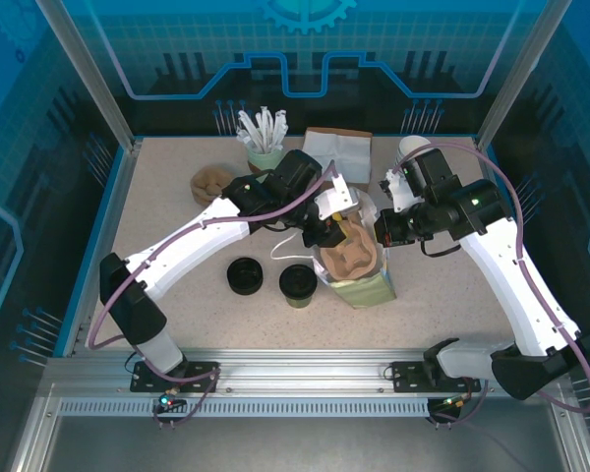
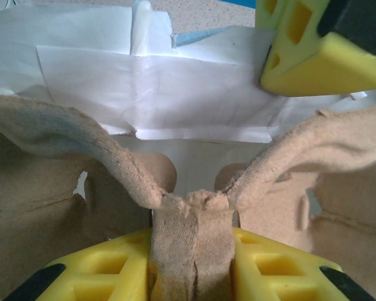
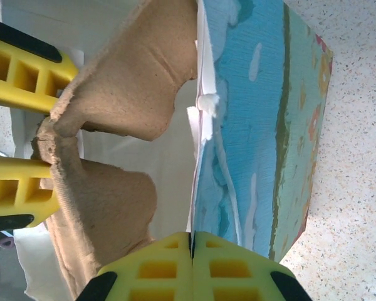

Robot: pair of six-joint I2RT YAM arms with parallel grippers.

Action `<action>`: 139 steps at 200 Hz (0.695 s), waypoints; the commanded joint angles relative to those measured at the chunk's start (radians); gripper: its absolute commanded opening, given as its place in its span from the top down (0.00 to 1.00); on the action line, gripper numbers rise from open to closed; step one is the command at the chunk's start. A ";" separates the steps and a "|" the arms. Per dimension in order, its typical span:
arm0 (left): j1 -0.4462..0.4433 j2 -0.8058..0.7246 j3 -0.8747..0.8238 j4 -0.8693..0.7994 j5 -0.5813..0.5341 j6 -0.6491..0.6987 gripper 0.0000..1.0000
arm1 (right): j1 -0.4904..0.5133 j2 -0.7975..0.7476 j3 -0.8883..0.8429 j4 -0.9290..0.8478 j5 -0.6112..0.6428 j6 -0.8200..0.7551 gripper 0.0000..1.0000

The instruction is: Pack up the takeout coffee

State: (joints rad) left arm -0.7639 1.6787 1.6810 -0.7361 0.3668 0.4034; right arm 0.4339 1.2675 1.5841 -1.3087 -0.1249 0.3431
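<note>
Brown moulded pulp is what the left gripper [image 2: 191, 254] has hold of. On the left wrist camera I see its yellow fingers [image 2: 100, 273] pinched tight on the middle ridge of a cup carrier [image 2: 44, 207], with the white inside of the paper bag [image 2: 175, 94] behind it. From above, the left gripper [image 1: 323, 229] holds the carrier in the open mouth of the bag, which stands on the table [image 1: 452, 305]. The right gripper [image 3: 191, 266] is closed flat on the bag's rim, only a thin edge of paper between its fingers [image 3: 238, 269]. The printed blue-green side of the bag runs away from it. In the top view the right gripper [image 1: 381, 246] sits at the bag's right edge. The coffee cup [image 1: 297, 284], olive sides and black lid, stands upright on the table just left of the bag. It is on the near side of the left gripper, apart from both sets of fingers, and nothing is touching it. A squat stack of black lids [image 1: 245, 276] sits just left of the cup. A second carrier [image 1: 211, 184] lies farther back on the left, well apart from the cup.
</note>
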 commanded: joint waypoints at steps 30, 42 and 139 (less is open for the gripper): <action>-0.003 0.040 0.026 0.011 -0.013 0.034 0.69 | 0.005 -0.029 -0.025 0.009 -0.027 0.014 1.00; -0.003 0.047 0.026 0.015 -0.010 0.032 0.69 | 0.002 -0.030 -0.028 0.013 -0.027 0.014 1.00; -0.023 0.102 0.025 0.045 -0.033 0.026 0.69 | -0.021 -0.033 -0.045 0.047 -0.046 0.034 1.00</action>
State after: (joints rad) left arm -0.7673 1.7592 1.6810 -0.7048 0.3531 0.4110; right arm 0.4290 1.2533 1.5497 -1.2804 -0.1398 0.3580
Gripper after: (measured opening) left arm 0.312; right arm 0.035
